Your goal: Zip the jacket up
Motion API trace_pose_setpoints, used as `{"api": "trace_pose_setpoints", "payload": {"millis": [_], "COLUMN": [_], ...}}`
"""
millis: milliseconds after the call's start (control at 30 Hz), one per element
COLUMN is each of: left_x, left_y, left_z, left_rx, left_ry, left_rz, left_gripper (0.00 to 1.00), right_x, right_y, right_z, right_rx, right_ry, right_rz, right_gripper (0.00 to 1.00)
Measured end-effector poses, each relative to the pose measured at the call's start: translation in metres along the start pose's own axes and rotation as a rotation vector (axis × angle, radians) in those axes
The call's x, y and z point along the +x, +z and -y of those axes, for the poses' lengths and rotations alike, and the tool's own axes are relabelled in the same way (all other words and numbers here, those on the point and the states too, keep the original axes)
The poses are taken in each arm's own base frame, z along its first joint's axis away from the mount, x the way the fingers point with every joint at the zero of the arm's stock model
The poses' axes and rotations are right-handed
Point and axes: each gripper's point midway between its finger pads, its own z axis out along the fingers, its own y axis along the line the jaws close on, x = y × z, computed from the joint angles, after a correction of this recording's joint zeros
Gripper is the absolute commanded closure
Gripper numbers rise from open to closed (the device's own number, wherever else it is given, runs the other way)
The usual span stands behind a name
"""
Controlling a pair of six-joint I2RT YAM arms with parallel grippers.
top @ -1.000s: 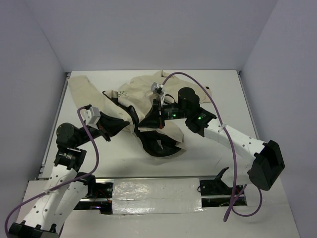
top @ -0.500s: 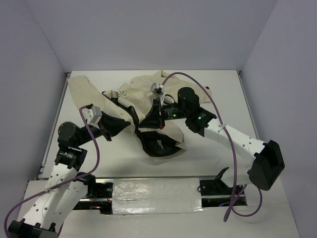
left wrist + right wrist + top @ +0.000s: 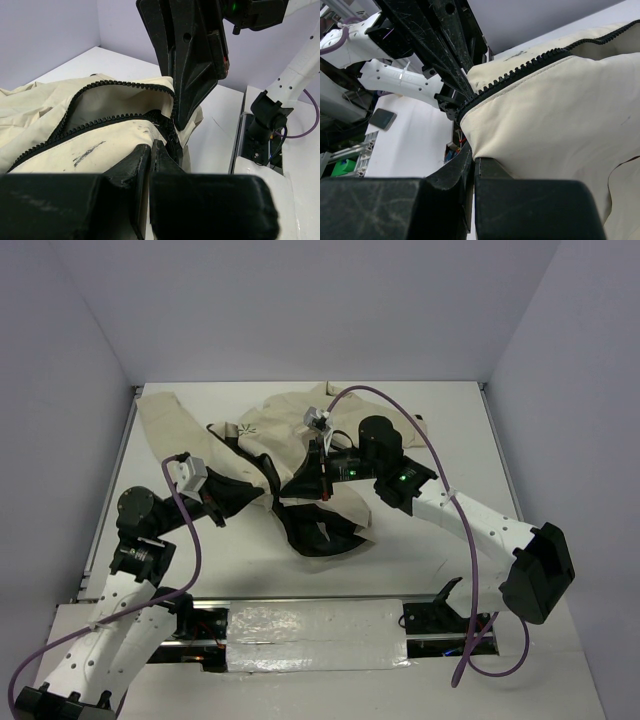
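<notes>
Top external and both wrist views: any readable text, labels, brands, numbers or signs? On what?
No readable words or numbers in any view.
On the jacket: a small dark star-shaped logo, a mark only, with no letters to make out.
On the right arm: green lights, no legible label.

White table (image 3: pixel 450 550) out front, pale lilac walls (image 3: pixel 300 300) boxing it in on three sides. Along its near edge lies a crinkled silvery sheet (image 3: pixel 315 625). A grey strip (image 3: pixel 110 485) runs down its left side.
</notes>
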Motion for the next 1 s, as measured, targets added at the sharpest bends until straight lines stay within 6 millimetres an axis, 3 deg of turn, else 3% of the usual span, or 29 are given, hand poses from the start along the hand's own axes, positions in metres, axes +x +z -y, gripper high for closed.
{"api": "trace_pose_setpoints", "payload": {"millis": [1000], "left_x": [0.002], "left_y": [-0.001], "left_z": [0.004], "left_rx": [0.015], "left_ry": [0.025], "left_rz": [0.000], "left_gripper": [1.00], "right_x": [-0.010], "right_y": [0.003], "right_z": [-0.002], "right_rx": [-0.018], "right_ry": [0.007], "right_rz": [0.036], "right_gripper": [1.00]}}
